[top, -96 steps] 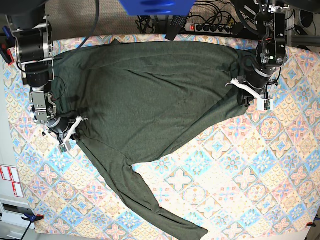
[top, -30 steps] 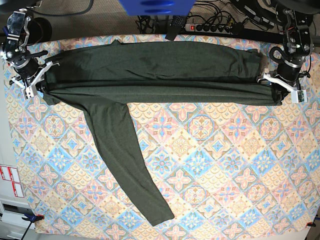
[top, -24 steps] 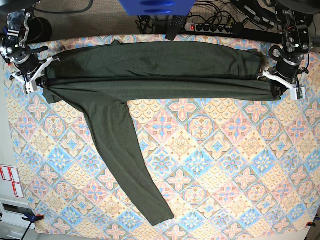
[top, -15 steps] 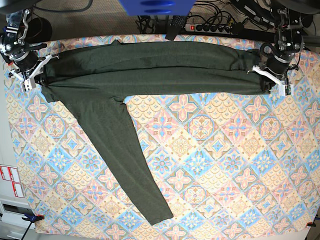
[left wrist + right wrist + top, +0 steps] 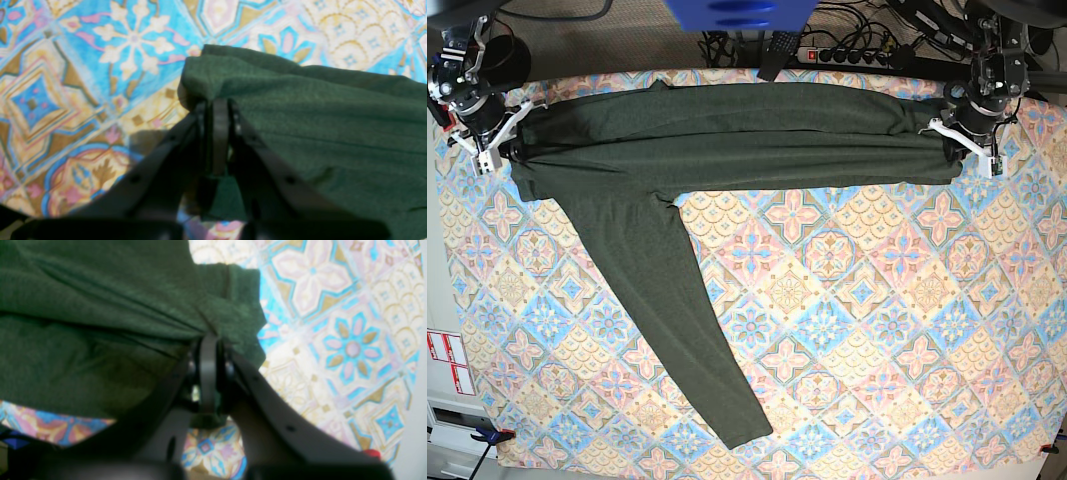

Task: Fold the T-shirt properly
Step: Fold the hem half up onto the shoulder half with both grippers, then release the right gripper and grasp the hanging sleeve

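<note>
The T-shirt [image 5: 727, 135] lies doubled into a long band stretched between my hands, one sleeve [image 5: 667, 320] trailing loose away from me. My left gripper [image 5: 217, 103] and right gripper [image 5: 208, 336] are each clamped on an end. I judge I'm laying this fold; next comes release, then the sleeve.

Base view: overhead, looking straight down, far. Wrist views: close, along shut jaws. All share dark olive-green knit T-shirt [image 5: 727, 135] ends on patterned tile-print tablecloth [image 5: 877, 330].

One T-shirt [image 5: 727, 135], two end effectors, one patterned tablecloth [image 5: 877, 330].
</note>
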You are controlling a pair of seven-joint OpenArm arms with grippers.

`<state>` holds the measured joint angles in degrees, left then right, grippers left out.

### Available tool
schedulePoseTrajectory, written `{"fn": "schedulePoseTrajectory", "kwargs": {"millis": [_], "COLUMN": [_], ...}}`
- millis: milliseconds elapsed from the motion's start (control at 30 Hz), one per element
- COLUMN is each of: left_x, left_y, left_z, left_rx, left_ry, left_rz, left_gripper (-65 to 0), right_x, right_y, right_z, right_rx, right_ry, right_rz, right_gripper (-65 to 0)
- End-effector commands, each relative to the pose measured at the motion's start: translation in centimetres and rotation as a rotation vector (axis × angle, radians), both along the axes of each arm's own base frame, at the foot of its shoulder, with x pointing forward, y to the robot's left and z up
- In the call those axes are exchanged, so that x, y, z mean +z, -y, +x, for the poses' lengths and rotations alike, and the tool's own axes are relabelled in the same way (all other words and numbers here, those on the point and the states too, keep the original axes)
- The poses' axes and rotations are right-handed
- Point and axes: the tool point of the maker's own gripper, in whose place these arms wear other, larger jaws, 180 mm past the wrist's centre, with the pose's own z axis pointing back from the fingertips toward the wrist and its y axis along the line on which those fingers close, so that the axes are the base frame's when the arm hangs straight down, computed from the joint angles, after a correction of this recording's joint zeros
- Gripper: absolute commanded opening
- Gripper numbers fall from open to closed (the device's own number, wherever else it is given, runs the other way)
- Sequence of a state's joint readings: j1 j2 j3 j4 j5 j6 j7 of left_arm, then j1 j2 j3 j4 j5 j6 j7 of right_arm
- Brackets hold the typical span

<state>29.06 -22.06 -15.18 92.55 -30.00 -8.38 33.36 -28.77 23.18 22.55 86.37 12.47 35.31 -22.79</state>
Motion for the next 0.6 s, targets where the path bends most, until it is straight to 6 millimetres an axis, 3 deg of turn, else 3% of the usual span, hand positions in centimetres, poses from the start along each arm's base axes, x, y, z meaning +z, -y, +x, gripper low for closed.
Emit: {"fn": "schedulePoseTrajectory", "kwargs": {"millis": [0,167,333,467,567], "left_x": [1.0,1.1,1.1,3.8,5.8], "left_y": [-0.6,-0.6,-0.5,0.8,1.8], "left_z": [0.8,0.8,0.9,2.5,3.2], "left_rx": [-0.004,-0.004,0.0,-0.035,-0.07], "left_ry": [0.038,0.039,0.042,0.124,0.177], "left_rz": [0.022,0.023,0.015,0.016,0.022], "left_gripper": [-62.5,-45.7,-34.8,-30.5,-28.9], "right_x": [1.3,1.6,1.8,2.7,3.2], "right_y": [0.7,0.8,1.0,2.5,2.4], "right_z": [1.0,1.2,1.4,1.4,1.7], "right_rx": [0.004,0.002,-0.004,-0.043,-0.036], "right_ry": [0.043,0.053,0.062,0.082,0.097], "right_rz": [-0.017,-0.02,-0.024,-0.045,-0.051], "right_gripper": [-61.4,-51.5,-49.0,-49.3,-49.1]}}
